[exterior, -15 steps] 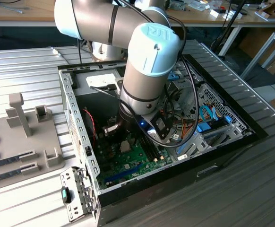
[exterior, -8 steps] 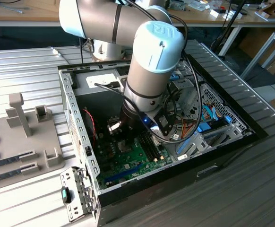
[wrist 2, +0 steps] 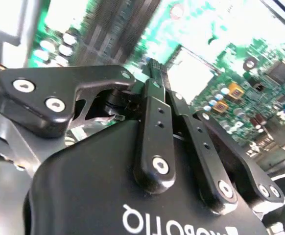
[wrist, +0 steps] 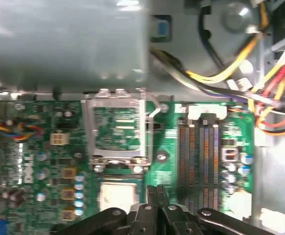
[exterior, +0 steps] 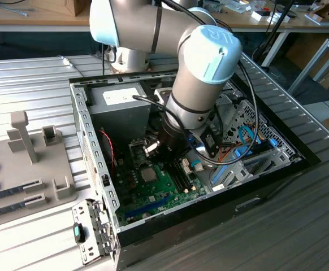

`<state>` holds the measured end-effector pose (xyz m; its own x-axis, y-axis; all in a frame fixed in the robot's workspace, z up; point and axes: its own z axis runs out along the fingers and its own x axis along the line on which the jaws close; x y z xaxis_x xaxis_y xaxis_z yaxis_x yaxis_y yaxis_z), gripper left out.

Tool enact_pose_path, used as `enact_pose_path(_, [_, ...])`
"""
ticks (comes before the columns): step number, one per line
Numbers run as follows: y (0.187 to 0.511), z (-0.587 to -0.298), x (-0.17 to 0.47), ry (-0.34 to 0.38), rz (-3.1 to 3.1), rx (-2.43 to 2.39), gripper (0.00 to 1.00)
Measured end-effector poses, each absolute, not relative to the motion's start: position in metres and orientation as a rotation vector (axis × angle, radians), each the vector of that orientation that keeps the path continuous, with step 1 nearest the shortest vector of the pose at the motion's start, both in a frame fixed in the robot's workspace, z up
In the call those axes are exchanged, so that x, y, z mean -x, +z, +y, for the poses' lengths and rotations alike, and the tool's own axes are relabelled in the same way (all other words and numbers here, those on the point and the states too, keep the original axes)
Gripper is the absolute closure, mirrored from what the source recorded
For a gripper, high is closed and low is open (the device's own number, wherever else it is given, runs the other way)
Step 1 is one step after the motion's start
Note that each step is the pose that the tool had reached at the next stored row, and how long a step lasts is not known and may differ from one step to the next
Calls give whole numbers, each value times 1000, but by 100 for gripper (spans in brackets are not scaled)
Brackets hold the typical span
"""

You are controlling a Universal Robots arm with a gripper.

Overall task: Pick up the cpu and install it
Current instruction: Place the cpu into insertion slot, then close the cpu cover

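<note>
The black claw (wrist: 152,196), fingers pressed together and empty, is held over the silver-grey square cpu (wrist: 119,193); squareness with the socket should be verified.

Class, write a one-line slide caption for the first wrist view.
Gripper, fingertips together, poised over a green motherboard, its socket frame hinged open beside empty memory slots.

A robotics lab set up for computer assembly.
An open black desktop computer case (exterior: 255,186) lies on a ribbed grey metal surface (exterior: 17,79) beside a grey plastic fixture tray (exterior: 23,164); cluttered wooden workbenches (exterior: 29,14) stand behind.
</note>
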<state>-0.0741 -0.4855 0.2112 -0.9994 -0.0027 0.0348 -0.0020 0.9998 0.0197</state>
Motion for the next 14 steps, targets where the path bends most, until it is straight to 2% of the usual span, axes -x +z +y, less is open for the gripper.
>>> enact_pose_path(14, [223, -485, 55, -31, -3091, -3, 89])
